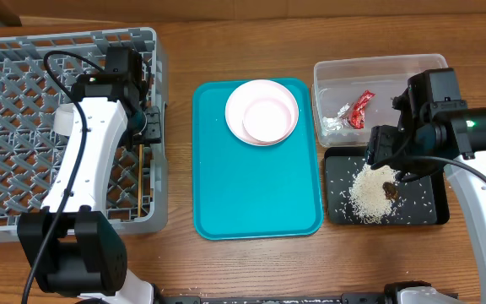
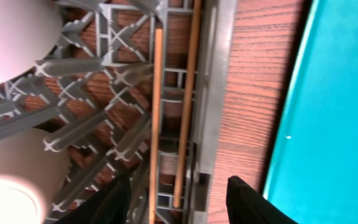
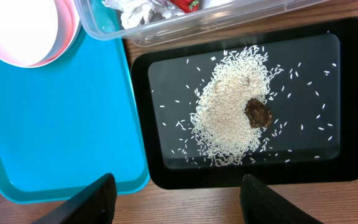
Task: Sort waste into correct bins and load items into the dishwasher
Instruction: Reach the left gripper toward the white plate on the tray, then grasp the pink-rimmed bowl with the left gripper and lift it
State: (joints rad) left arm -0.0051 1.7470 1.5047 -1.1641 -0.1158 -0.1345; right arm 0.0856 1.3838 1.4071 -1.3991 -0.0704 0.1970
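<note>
The grey dish rack [image 1: 24,169] stands at the left. Two wooden chopsticks [image 2: 156,112] lie on its lattice floor by the right wall, also in the overhead view [image 1: 146,181]. White dishes [image 2: 11,37] sit in the rack. My left gripper [image 2: 179,205] is open and empty above the chopsticks [image 1: 146,131]. The clear tub [image 1: 378,72] holds the red-and-silver wrapper [image 1: 357,110]. The black tray [image 3: 353,93] holds rice [image 3: 225,118] and the brown lump [image 3: 258,113]. My right gripper [image 3: 176,199] is open and empty above the black tray.
A teal tray [image 1: 256,194] lies in the middle between rack and bins. Stacked white round dishes [image 1: 261,111] sit on its far end, seen also in the right wrist view [image 3: 23,31]. The clear tub [image 3: 166,28] stands just behind the black tray.
</note>
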